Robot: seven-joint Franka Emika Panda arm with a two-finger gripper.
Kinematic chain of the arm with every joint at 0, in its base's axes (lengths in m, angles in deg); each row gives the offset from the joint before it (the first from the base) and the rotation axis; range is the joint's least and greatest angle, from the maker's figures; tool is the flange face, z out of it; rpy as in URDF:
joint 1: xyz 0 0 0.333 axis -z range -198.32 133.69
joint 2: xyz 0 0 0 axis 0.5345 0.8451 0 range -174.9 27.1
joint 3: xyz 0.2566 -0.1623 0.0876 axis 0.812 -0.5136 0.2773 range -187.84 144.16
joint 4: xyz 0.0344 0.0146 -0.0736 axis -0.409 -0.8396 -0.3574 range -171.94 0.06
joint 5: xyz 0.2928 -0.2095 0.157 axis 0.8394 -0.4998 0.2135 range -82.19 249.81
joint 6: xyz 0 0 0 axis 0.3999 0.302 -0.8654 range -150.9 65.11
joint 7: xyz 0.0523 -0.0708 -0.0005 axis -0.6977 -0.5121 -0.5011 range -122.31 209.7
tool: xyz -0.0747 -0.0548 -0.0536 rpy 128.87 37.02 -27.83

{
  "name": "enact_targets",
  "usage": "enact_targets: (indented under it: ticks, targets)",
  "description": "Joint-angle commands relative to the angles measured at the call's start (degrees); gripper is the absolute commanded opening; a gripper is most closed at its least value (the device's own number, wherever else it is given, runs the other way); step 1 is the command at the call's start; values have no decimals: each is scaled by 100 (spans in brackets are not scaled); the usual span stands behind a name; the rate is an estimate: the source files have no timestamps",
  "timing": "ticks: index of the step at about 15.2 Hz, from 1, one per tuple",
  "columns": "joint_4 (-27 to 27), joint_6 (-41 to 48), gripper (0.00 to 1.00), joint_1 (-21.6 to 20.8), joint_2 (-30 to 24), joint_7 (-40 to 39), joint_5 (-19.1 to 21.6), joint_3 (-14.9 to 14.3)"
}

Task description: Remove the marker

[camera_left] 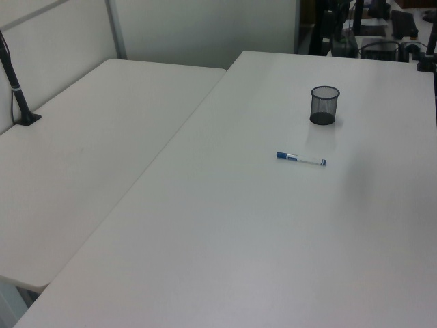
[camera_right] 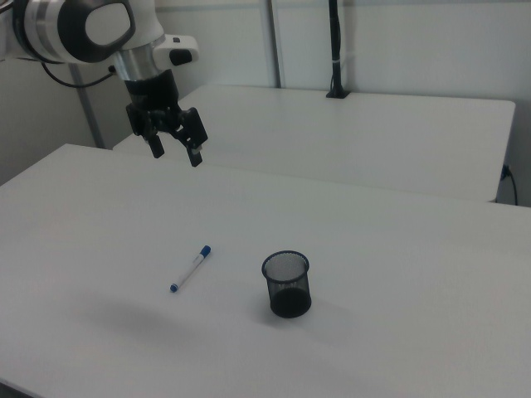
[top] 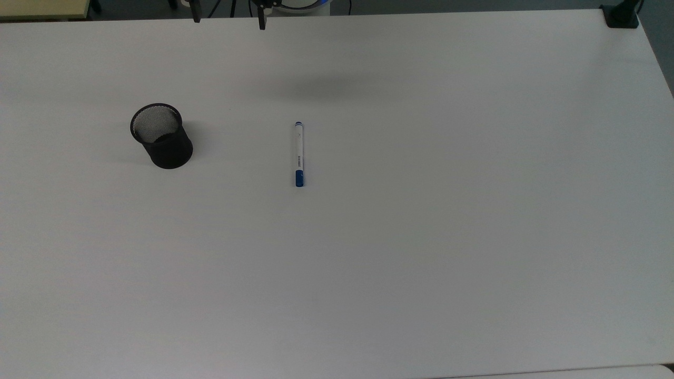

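The marker (top: 299, 153) lies flat on the white table (top: 421, 252), its blue cap toward the top view's bottom; it also shows in the left view (camera_left: 301, 159) and the right view (camera_right: 191, 268). It lies to the right of the black mesh cup (top: 161, 136) in the top view, apart from it. My gripper (camera_right: 177, 155) hangs open and empty high above the table, well clear of the marker. In the top view the gripper (top: 229, 21) shows as two fingertips (top: 261, 23) at the upper edge.
The upright mesh cup (camera_right: 287, 284) (camera_left: 324, 104) holds nothing that I can see. A second white table (camera_left: 89, 150) adjoins this one. A black clamped post (top: 621, 16) stands at the top view's upper right corner.
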Motion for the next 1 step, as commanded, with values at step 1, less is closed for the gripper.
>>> enact_targets:
  ticks: [1]
  targets:
    - [-63,54,100,-43,-115,-128,-6,-6]
